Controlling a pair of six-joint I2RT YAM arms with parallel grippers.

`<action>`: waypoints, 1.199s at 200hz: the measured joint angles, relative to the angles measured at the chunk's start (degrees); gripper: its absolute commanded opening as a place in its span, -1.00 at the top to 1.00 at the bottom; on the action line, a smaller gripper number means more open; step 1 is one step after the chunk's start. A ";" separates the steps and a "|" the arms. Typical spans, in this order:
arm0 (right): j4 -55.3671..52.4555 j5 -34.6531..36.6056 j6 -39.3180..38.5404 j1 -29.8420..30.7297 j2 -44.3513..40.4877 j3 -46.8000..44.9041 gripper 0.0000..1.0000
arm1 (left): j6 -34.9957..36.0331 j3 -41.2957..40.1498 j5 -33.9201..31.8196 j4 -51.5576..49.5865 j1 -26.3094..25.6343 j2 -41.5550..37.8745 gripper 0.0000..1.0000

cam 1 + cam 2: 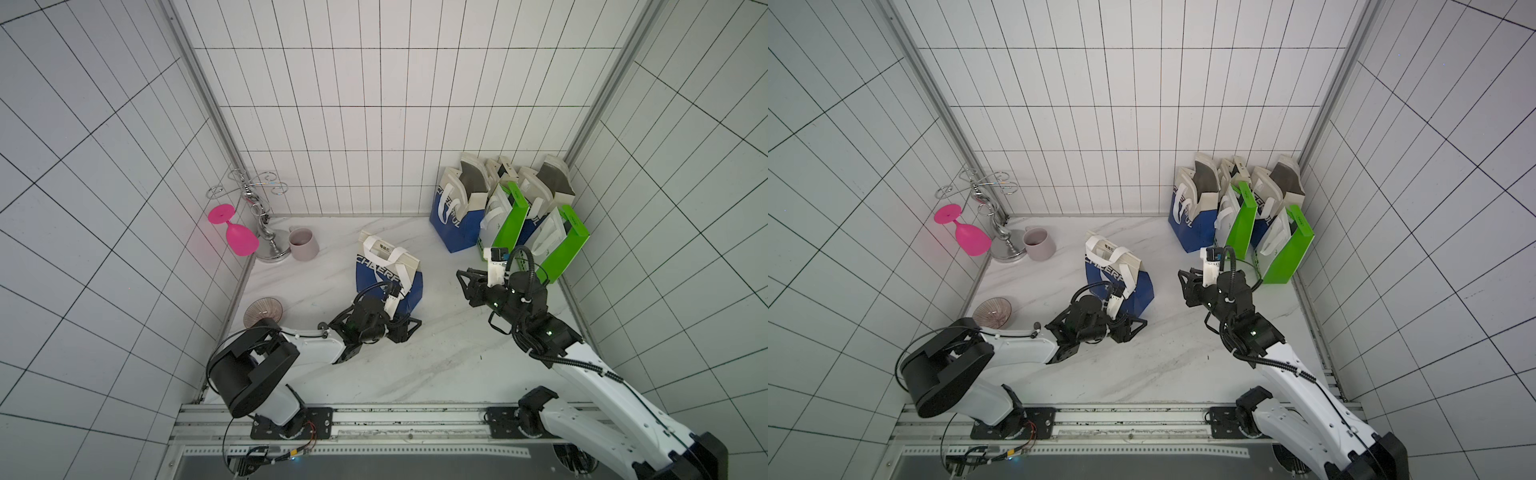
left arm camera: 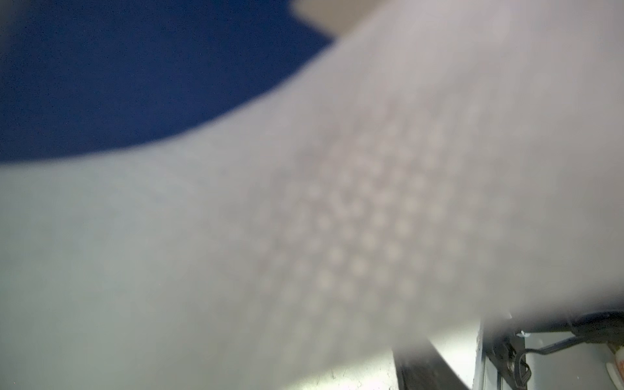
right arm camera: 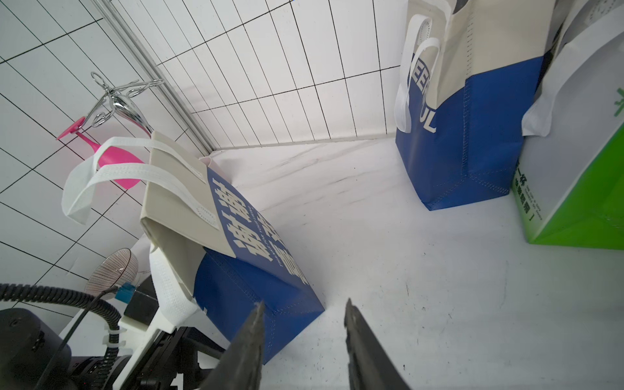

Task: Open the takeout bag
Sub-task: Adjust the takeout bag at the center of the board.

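Bag (image 1: 388,266) stands closed and leaning, mouth flat, near both grippers: likely set for two-sided pull. Left gripper (image 1: 409,328) low at bag base, contact unclear; loose handle (image 2: 337,219) drapes over its camera; jaws unreadable, cannot tell any grip. Right gripper (image 3: 304,304) parted, empty, near bag side, not touching.

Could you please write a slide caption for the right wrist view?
Right gripper, fingers apart and empty, faces the blue-and-beige takeout bag on the table.

Left gripper (image 1: 1135,326) lies just beside the takeout bag (image 1: 1140,291).
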 measured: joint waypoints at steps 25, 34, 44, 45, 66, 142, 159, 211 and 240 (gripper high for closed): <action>-0.17 0.20 -0.02 0.00 -1.05 -0.26 0.20 | 3.45 -0.72 -1.14 -6.43 0.79 -6.95 -0.28; -0.17 0.22 -0.02 0.00 -1.44 -0.33 0.20 | 3.80 -1.51 -2.27 -8.13 2.23 -11.13 -0.28; -0.17 0.28 0.00 0.00 -1.68 -0.42 0.20 | 3.78 -2.51 -3.39 -9.55 4.66 -15.76 -0.29; -0.17 0.28 0.00 0.00 -1.68 -0.42 0.20 | 3.80 -2.62 -3.58 -9.86 5.03 -16.39 -0.29; -0.20 0.26 0.02 0.00 -1.75 -0.42 0.20 | 3.89 -4.55 -6.82 -12.55 10.40 -24.09 -0.35; -0.17 -0.63 0.68 0.00 -1.68 -0.52 0.21 | 9.46 -9.84 -19.39 -6.80 22.27 -21.70 -0.59; -0.17 -0.81 0.74 0.00 -1.60 -0.70 0.21 | 10.75 -7.30 -17.27 -3.76 26.05 -15.80 -0.59; -0.35 -1.90 1.42 0.00 -1.49 -0.87 0.21 | 13.03 -2.69 0.85 12.90 34.99 -0.37 -0.59; -0.37 -2.75 1.86 0.00 -1.07 -1.14 0.22 | 12.17 1.14 12.13 21.59 38.23 7.48 -0.60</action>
